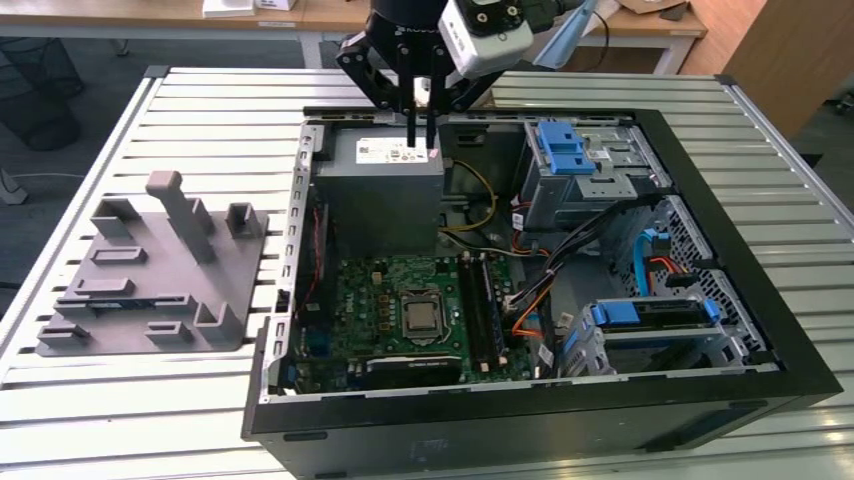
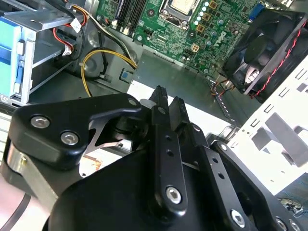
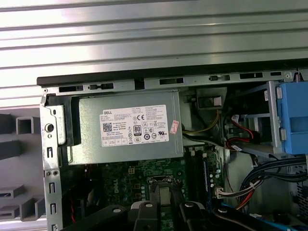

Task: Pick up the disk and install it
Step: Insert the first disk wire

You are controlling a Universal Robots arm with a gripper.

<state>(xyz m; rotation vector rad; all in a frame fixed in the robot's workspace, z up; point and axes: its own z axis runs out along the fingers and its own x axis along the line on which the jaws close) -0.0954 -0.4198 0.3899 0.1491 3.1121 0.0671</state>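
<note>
Sitting disk (image 1: 654, 313), far from end effector (image 1: 420, 153)

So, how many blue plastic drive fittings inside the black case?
2: a latch on the far metal cage, a rail on the near cage. More may be hidden.

The gripper (image 2: 167, 102) has its fingers slightly apart with nothing between them, tips right over a white sticker (image 2: 208, 119). Past the tips is the green motherboard (image 2: 192, 33). There's a black fan (image 2: 262, 53) off to one side, and a yellow cable loop (image 2: 103, 55) plus a blue-fronted metal cage (image 2: 29, 53) off to the other.
</note>
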